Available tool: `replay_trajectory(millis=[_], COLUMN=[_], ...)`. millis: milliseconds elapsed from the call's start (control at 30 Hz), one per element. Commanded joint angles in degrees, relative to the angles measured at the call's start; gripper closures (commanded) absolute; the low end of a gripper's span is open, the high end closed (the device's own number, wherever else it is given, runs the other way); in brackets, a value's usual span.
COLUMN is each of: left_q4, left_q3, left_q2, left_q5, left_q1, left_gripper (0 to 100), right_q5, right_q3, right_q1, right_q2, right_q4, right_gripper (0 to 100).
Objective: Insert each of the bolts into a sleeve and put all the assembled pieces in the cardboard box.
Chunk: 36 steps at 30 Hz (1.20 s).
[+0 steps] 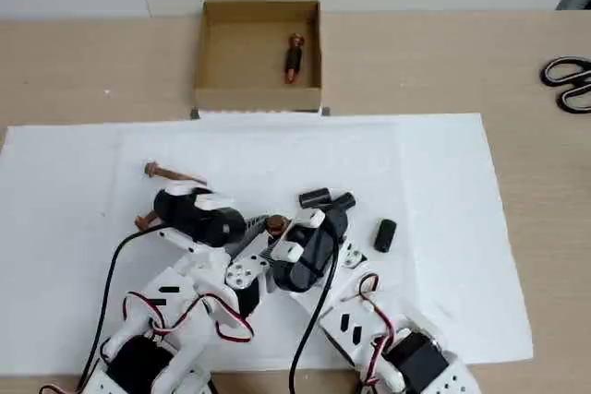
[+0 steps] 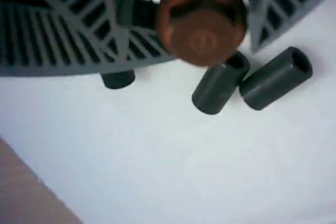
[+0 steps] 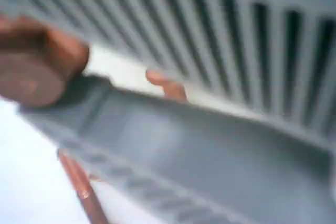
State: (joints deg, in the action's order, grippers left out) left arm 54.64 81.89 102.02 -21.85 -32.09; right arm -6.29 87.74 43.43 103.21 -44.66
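Note:
My left gripper point(image 1: 268, 230) sits at the middle of the white sheet, shut on a copper bolt point(image 1: 275, 223). In the left wrist view the bolt's head point(image 2: 202, 24) faces the camera between the grey ribbed fingers point(image 2: 63, 35), with something dark behind it. My right gripper point(image 1: 303, 235) is right beside it, touching or nearly so; the bolt head point(image 3: 34, 66) looms close in its wrist view. Loose black sleeves point(image 1: 314, 197) point(image 1: 343, 200) point(image 1: 385, 234) lie just beyond and to the right. Two more bolts point(image 1: 173, 173) point(image 1: 146, 220) lie to the left. The cardboard box point(image 1: 214, 53) holds one assembled piece point(image 1: 294, 57).
Scissors point(image 1: 568, 83) lie on the bare table at the far right. The white sheet point(image 1: 443, 163) has free room between the arms and the box. Arm cables point(image 1: 115, 269) trail near the front edge.

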Motion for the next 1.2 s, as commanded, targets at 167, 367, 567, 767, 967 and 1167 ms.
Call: replay_trajectory(millis=[167,367,567,767,967,1167], left_q4=[0.4,0.3,0.3,0.4,0.6,0.4], left_q3=[-5.3,-7.9,-7.8,-4.6,-0.3,5.4], left_q2=[0.4,0.4,0.5,0.6,0.6,0.7], left_q5=[0.7,0.7,0.9,6.1,9.1,11.8], left_q1=[-0.2,2.1,9.5,21.9,31.4,36.0], left_gripper=[85,88,100,99,99,99], right_q5=[-0.3,-0.3,-0.3,3.0,8.3,9.8], right_q3=[-1.7,-0.9,-0.4,-0.4,-1.1,-8.8], right_q1=[-0.3,-0.5,-0.6,-5.5,-15.8,-22.0], right_q2=[0.4,0.4,0.4,0.4,0.0,-0.7], right_q4=[1.8,1.8,2.2,2.2,4.1,6.0], right_gripper=[99.6,99.6,99.6,99.6,99.6,99.6])
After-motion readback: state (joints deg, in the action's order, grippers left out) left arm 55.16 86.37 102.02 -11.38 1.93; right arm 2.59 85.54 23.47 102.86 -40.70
